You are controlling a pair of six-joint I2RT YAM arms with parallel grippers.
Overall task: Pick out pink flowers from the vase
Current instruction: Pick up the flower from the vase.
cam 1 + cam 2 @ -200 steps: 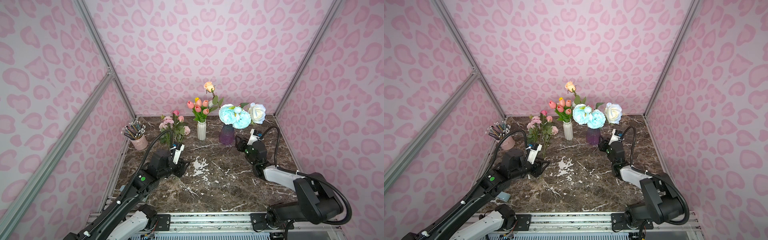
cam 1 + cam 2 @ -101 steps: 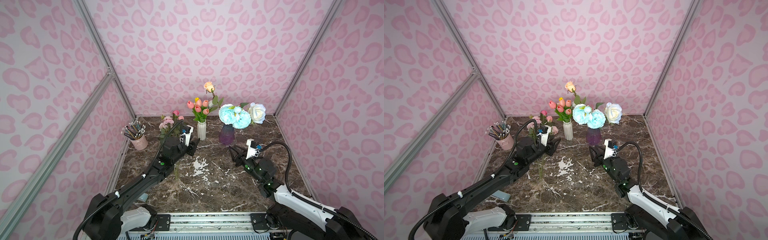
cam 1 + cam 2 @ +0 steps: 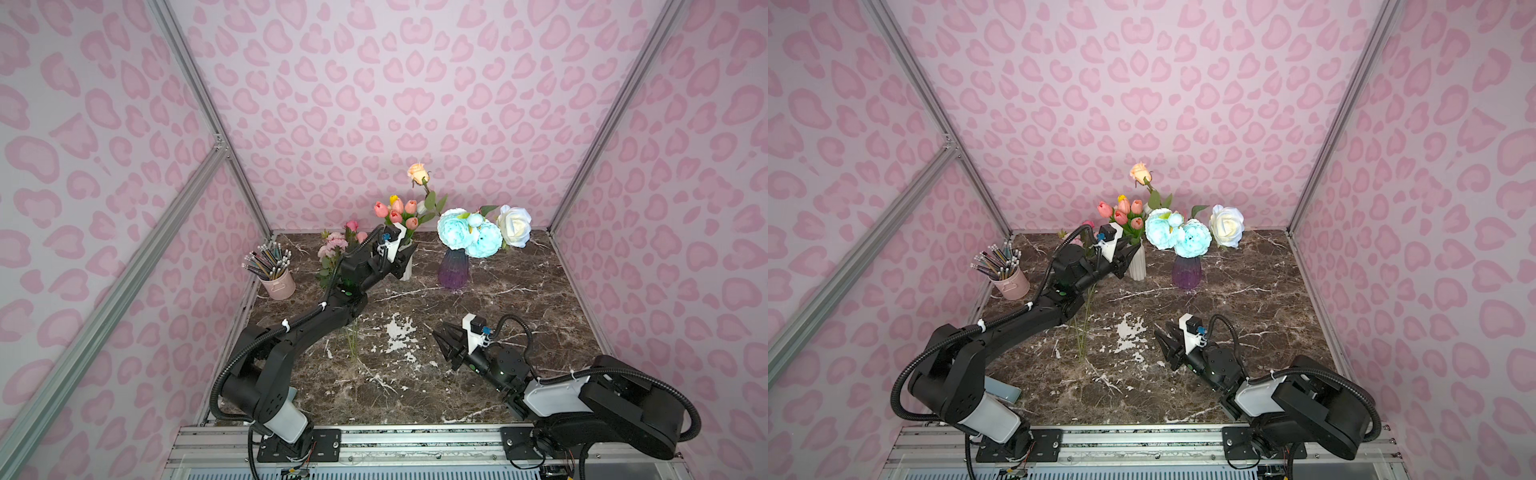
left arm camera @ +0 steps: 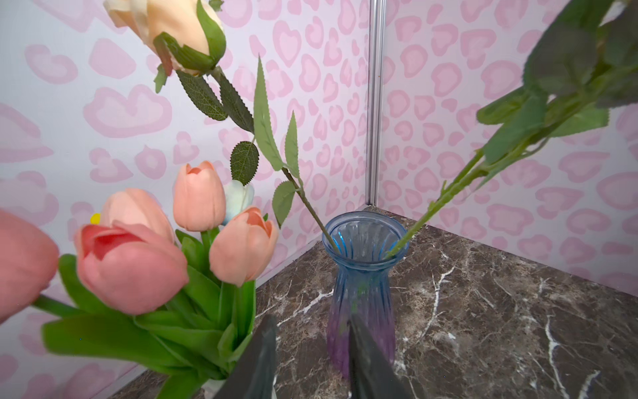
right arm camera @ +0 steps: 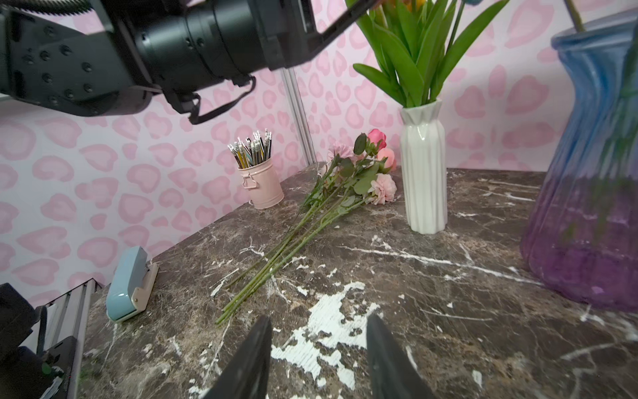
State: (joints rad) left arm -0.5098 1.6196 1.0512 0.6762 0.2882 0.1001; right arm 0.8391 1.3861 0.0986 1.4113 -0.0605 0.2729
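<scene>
- Left wrist view: left jaws stand parted and empty, close beside the salmon-pink tulips (image 4: 131, 266) in the white ribbed ceramic vase (image 5: 423, 179), far centre.
- Pale pink peonies and rosebuds on green stems (image 5: 345, 186) lie on the dark marble worktop (image 5: 448, 276), left of that vase.
- Right jaws parted and empty, low over the near-right worktop.
- Recommended: close on one tulip stem below the bloom, draw straight up, mind the vase tipping; leave the yellow tulip (image 3: 393, 199) and white tulip (image 4: 238, 198).

1. Left matte-black jointed robot arm (image 3: 307, 322): white shell at its base, white zip ties along it.
2. Right matte-black robot arm (image 3: 615, 395): white forearm shell, looping black corrugated cable.
3. White wrist camera housings (image 3: 473, 332) with blue connectors.
</scene>
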